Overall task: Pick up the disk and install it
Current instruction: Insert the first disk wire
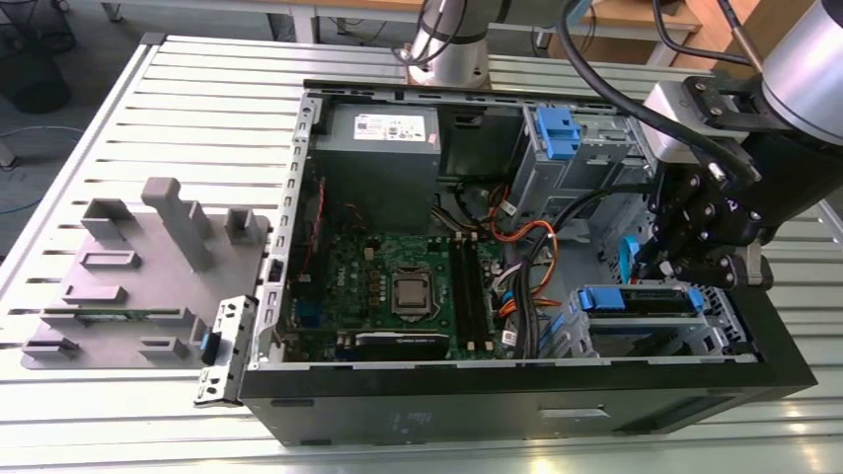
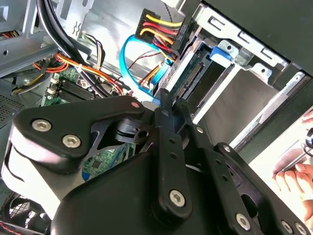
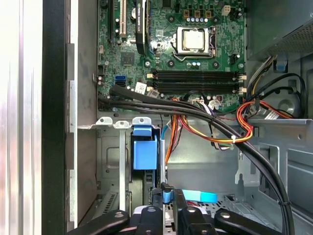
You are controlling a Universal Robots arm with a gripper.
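On the bench (image 1: 172,118), a tray (image 1: 132,267) lies at the exterior view's left of the case (image 1: 527,395), whose bay (image 1: 658,336) holds the disk (image 1: 652,299).

My gripper (image 1: 674,259): matte black, chunky linkage bars, rounded housings. Silver socket-head screws (image 2: 177,197) dot bars in second wrist view, 2 more on rounded cover (image 2: 54,133). Wrist block (image 1: 678,109) pale grey, boxy, at 12 o'clock of gripper in exterior view. Forearm (image 1: 810,59) smooth silver-grey cylinder. Thick black cables (image 1: 579,59) loop at 10 o'clock of wrist block. Base column (image 1: 448,44) polished silver, darker grey collar.
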